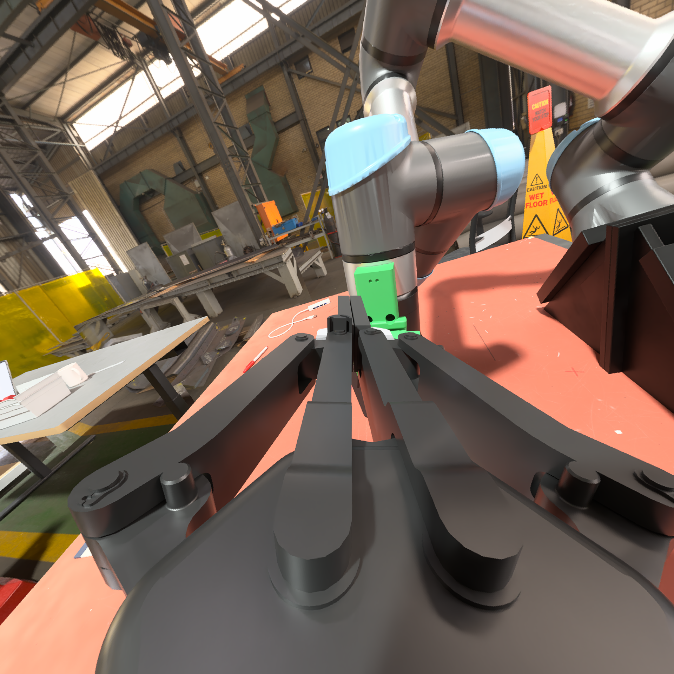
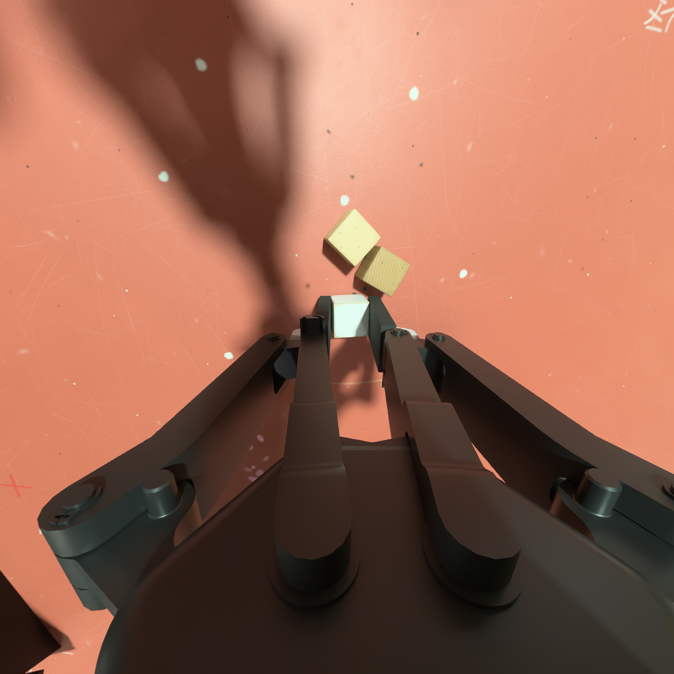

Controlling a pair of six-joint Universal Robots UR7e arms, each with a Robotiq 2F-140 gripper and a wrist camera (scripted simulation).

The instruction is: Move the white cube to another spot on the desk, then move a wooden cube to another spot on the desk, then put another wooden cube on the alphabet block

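Off to the left, the left gripper [image 1: 350, 310] hung over the desk [image 1: 510, 364] with its fingers pressed together on nothing. The right gripper [image 2: 350, 315] had the white cube [image 2: 349, 316] pinched between its fingers above the desk, so I'd say step one was only under way. Just beyond sat a pale wooden cube [image 2: 352, 236] touching a darker wooden cube [image 2: 383, 270], both seemingly untouched. No alphabet block showed.

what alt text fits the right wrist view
The right end effector grips a white cube between its fingers above a salmon desk. Just beyond, a pale wooden cube and a tan wooden cube lie touching.
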